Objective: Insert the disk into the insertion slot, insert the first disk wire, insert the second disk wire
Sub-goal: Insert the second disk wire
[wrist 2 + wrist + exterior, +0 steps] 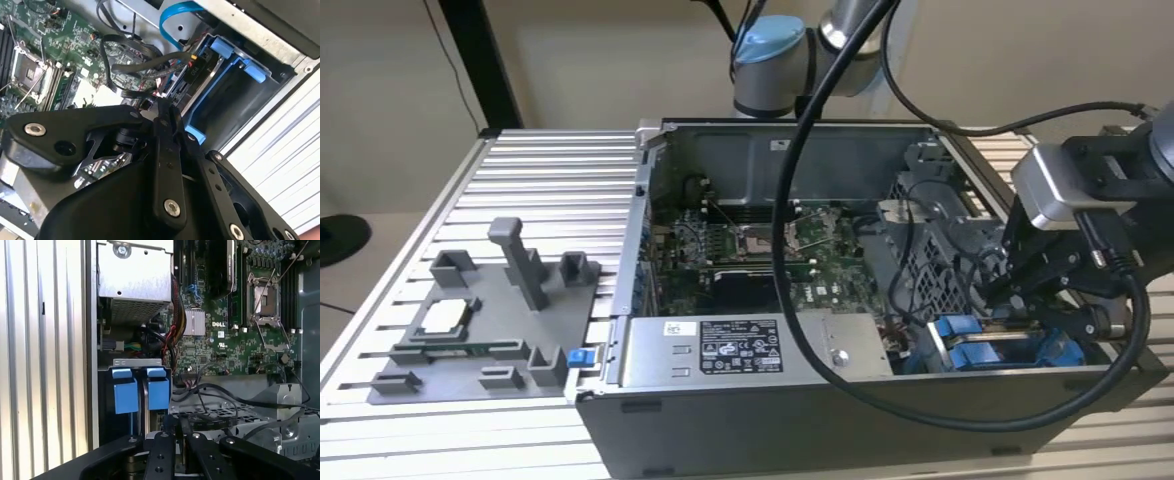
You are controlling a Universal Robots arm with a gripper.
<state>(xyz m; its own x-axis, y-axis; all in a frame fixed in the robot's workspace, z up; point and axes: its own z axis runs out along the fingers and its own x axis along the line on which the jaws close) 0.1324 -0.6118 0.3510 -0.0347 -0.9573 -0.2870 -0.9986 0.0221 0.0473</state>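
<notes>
Blue carrier tabs are showing the disk [135, 390] sitting in the insertion slot [235, 107] already. My gripper [167, 122] is hovering by a thin black wire [150, 62], fingers pressed nearly together. Floppy, so grabbing the plug seems best.

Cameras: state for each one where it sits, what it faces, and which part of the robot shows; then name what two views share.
Exterior view: off the arm, above the table, facing the open computer case; the arm and tool show.
First wrist view: on the wrist, facing the blue drive carriers and motherboard; the tool's black linkage shows.
Second wrist view: on the wrist, facing the blue-railed drive bay; the linkage shows.
Both wrist views share the motherboard.
</notes>
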